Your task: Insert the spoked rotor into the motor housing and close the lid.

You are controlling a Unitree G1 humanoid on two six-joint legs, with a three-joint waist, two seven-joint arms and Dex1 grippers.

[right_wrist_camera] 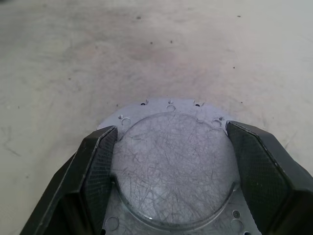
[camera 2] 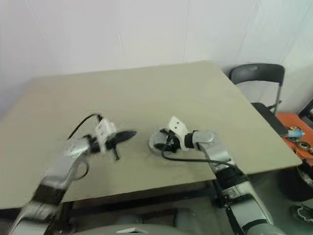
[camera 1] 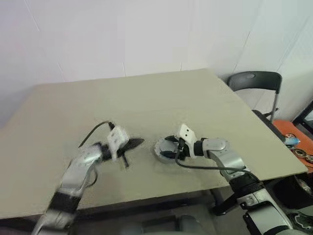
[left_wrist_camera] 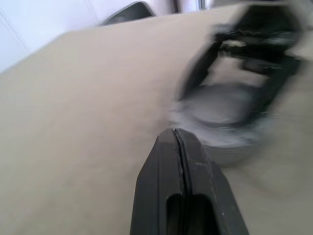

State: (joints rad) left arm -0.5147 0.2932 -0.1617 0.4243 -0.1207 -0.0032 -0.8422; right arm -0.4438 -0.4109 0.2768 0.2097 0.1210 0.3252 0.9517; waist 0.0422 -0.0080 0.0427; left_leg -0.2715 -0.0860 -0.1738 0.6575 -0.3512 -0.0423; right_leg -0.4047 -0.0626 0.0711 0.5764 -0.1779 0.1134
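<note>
No writing or brand mark can be read anywhere. Two grippers are counted over one beige table (camera 1: 146, 98). On the left, the left gripper (camera 1: 137, 142) is seen with its fingers pressed together, empty, pointing toward the middle. Right of it, one round grey metal part, the motor housing (right_wrist_camera: 168, 171), lies on the table and is gripped at its raised round face by the wide-spread fingers of the right gripper (camera 1: 168, 147). One dark chair (camera 1: 254, 81) stands at the far right before a white wall (camera 1: 122, 34).

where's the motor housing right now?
The round silver motor housing sits on the tan table near its front edge, centre-right in the head views, between the right gripper's fingers, with the shut left gripper just to its left.
</note>
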